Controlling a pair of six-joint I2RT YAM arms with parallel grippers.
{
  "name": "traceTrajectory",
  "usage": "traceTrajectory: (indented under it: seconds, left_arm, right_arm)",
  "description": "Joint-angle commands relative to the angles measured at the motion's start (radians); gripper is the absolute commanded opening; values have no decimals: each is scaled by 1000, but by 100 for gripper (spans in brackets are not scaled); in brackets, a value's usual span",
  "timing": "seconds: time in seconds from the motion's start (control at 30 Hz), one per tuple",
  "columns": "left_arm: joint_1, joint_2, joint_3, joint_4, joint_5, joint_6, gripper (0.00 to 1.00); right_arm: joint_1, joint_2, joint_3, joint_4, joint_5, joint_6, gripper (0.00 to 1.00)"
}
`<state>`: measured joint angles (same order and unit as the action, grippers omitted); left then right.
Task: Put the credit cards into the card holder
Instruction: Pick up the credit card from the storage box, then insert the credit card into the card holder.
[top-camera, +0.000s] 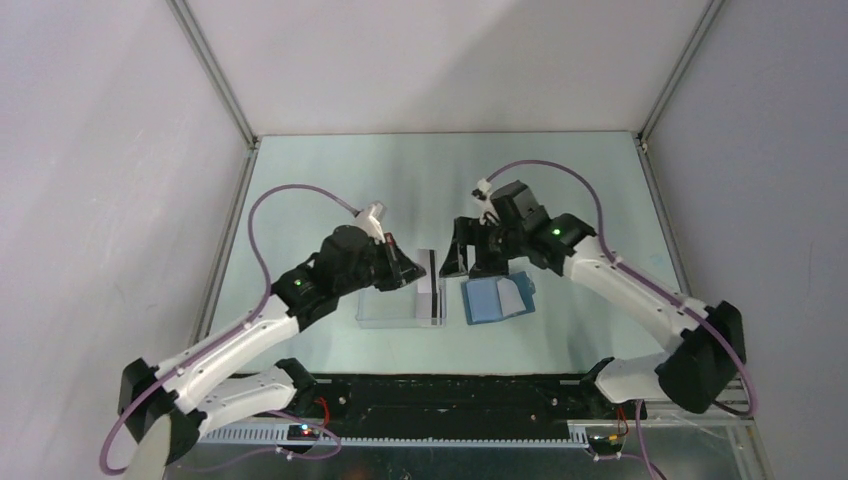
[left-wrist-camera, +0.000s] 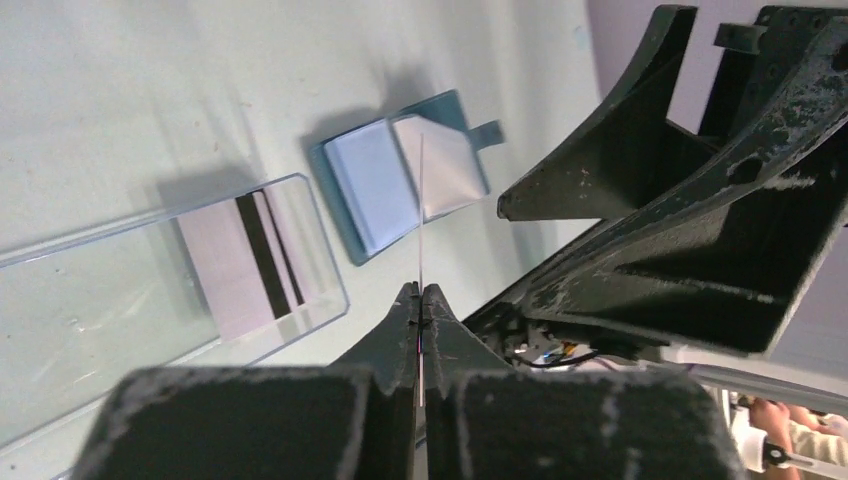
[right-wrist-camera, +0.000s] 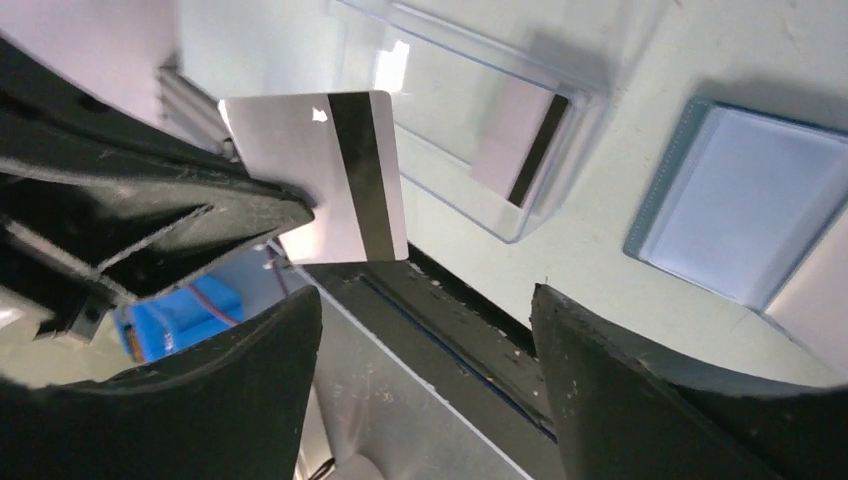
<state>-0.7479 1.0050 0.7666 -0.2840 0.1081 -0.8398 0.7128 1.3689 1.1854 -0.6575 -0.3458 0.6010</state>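
Pale green tabletop (top-camera: 330, 170), walled in white, carries everything. A thin, whitish credit card (right-wrist-camera: 330, 170) with a black stripe is held off the table, pinched by one edge in the left claw (left-wrist-camera: 421, 295), whose jaws are closed tight on it. Beyond it lies the teal-blue folding card holder (left-wrist-camera: 390, 185), flapped open with its glossy sleeve up. A second card (left-wrist-camera: 235, 275) rests inside the shallow clear plastic box (top-camera: 385, 312) just beside the holder. The right claw (right-wrist-camera: 425, 300) hangs close by, jaws spread wide and gripping nothing. Both arms reach inward, elbows bent.
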Motion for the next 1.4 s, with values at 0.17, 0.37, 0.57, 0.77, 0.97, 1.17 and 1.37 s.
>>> traceTrajectory:
  seconds: [0.17, 0.37, 0.57, 0.77, 0.97, 1.17, 1.37]
  left_arm:
    - [33, -155, -32, 207, 175, -105, 0]
    - [49, -165, -128, 554, 365, -262, 0]
    - [49, -153, -143, 611, 405, -287, 0]
    - [48, -151, -156, 622, 414, -293, 0]
    - [48, -136, -164, 622, 429, -298, 0]
    - [49, -127, -169, 622, 430, -298, 0]
    - [50, -120, -187, 621, 406, -295, 62]
  right_arm:
    - [-209, -267, -229, 362, -473, 101, 83]
    - [-230, -293, -291, 546, -626, 171, 73]
    - [-224, -293, -339, 773, -702, 302, 57]
    - [-213, -256, -339, 812, -717, 324, 46]
    - [-205, -226, -339, 880, -776, 357, 36]
    - [-200, -217, -339, 848, -786, 332, 1]
    - [-230, -243, -339, 694, -748, 212, 0]
